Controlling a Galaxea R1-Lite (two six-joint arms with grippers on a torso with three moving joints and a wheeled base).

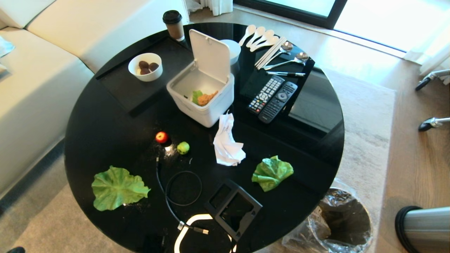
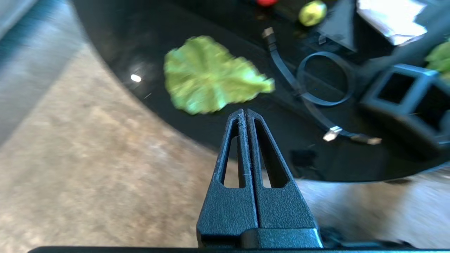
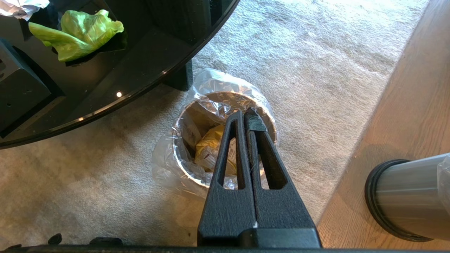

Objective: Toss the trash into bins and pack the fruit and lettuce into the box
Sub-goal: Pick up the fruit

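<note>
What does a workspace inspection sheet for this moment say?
Surface: round black table.
Job's things: red apple, green apple, tissue and two lettuce leaves on table; box open, some food inside; wrapper in lined bin; second bin upright.
Clutter: remotes, spoons, pen, cup, bowl, black tray.
Grippers: left gripper shut, near the table edge; right gripper shut, over the bin.
Cables: black cable looped on table.
Surroundings: sofa, rug, wood floor.
</note>
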